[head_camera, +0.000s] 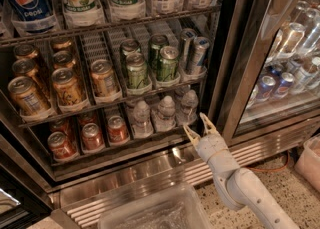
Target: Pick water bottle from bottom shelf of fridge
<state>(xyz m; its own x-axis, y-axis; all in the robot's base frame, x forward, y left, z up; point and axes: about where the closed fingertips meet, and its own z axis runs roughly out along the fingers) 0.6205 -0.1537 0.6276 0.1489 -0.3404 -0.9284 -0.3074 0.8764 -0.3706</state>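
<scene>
Clear-plastic ribbed water bottle [188, 105] on wire btm shelf [150, 140], white pincer [196, 125] spread wide just beside.

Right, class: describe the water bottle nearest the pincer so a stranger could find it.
In the fridge, find the bottom shelf: red cans left, clear bottles right. The water bottle is the rightmost one in front, directly behind the open pincer.

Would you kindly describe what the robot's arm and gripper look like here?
The gripper, low in front of the fridge, has two slim, pointed cream fingers on a rounded pale grey wrist. The arm is smooth, tubular and pale grey-white, in bulbous segments. No cables or markings show.
</scene>
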